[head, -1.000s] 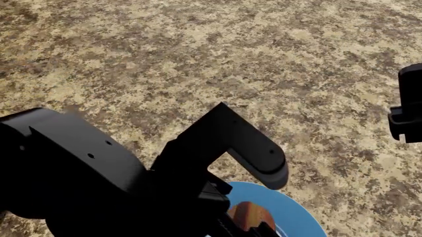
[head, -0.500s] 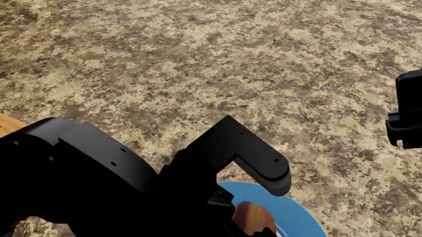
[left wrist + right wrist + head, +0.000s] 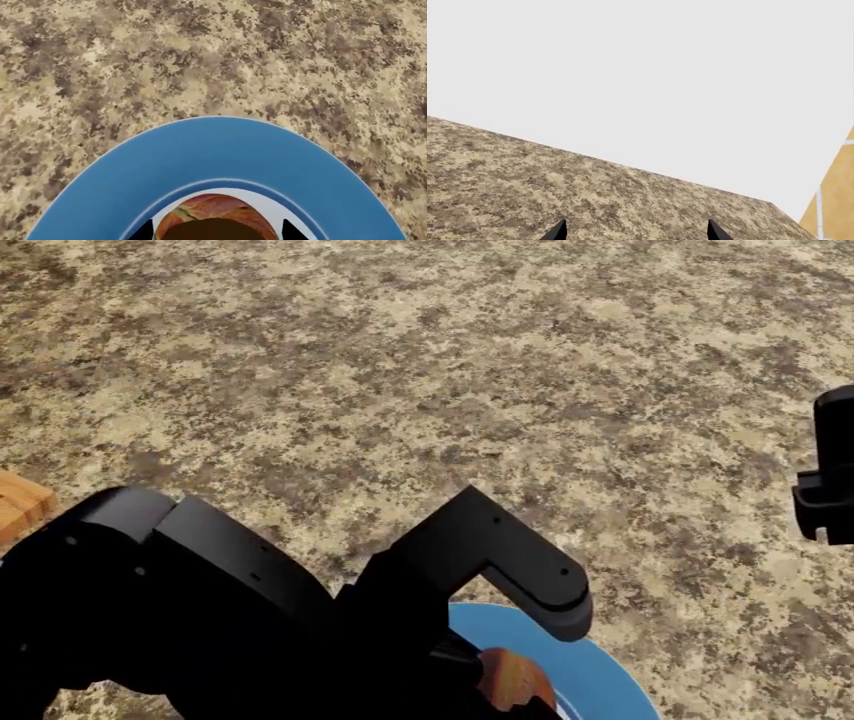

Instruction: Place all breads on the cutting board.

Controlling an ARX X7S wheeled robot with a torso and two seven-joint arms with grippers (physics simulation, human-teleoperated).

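Note:
An oval glossy reddish-brown bread roll [image 3: 215, 212] lies in the white centre of a blue plate [image 3: 220, 150]. My left gripper [image 3: 217, 233] is open just above it, and its two fingertips [image 3: 143, 231] stand on either side of the roll. In the head view the roll [image 3: 509, 678] peeks out beside my left arm [image 3: 267, 620], which hides most of the plate [image 3: 601, 675]. A corner of the orange-brown cutting board [image 3: 19, 506] shows at the far left. My right gripper [image 3: 635, 231] is open and holds nothing, raised at the right edge [image 3: 830, 480].
A speckled brown stone counter [image 3: 441, 370] fills the view. In the right wrist view the counter's far edge [image 3: 627, 167] meets a pale wall, with a tan tiled surface [image 3: 834, 200] at one side.
My left arm has shifted and sunk lower over the plate, covering more of the roll. The cutting board's corner has come into view at the left. The right gripper has barely moved.

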